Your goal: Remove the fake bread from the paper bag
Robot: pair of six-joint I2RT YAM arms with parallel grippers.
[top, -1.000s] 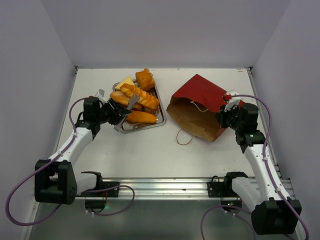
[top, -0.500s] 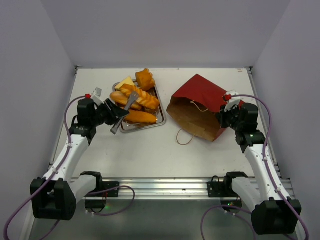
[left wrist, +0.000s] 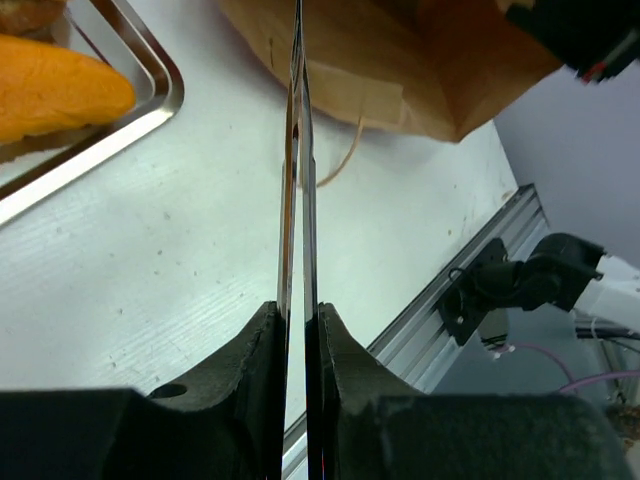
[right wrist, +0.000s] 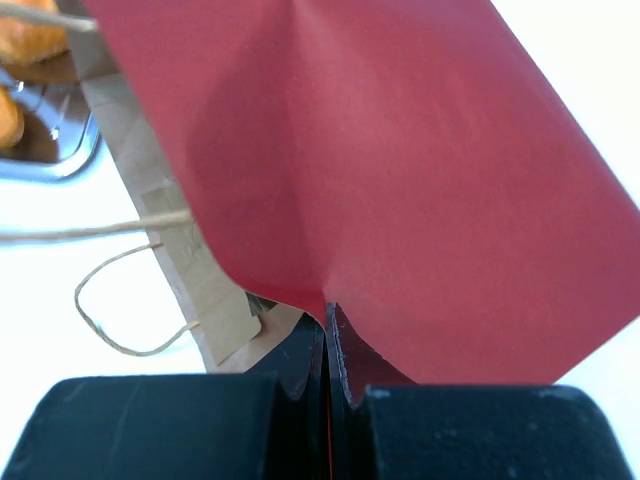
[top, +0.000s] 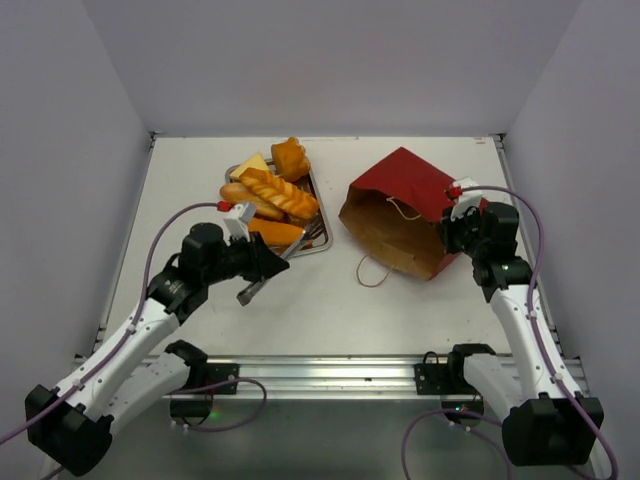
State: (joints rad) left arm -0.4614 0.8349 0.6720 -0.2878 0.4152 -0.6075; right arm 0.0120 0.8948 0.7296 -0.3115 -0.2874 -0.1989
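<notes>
Fake bread (top: 272, 195) is heaped in the silver tray (left wrist: 165, 95), just ahead and left of our left jaws. These are pressed nearly together on a thin metal utensil, reaching low over the bench (top: 300, 300). Our right jaws pinch the red wall of the paper bag (top: 405, 215), which lies sideways, mouth toward the left jaws.

Matt red paper bag (top: 412, 182); shiny metal tray (left wrist: 110, 140); smooth bread (top: 283, 193).

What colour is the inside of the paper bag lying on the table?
The red paper bag is plain brown kraft inside, clearest in the top external view.
</notes>
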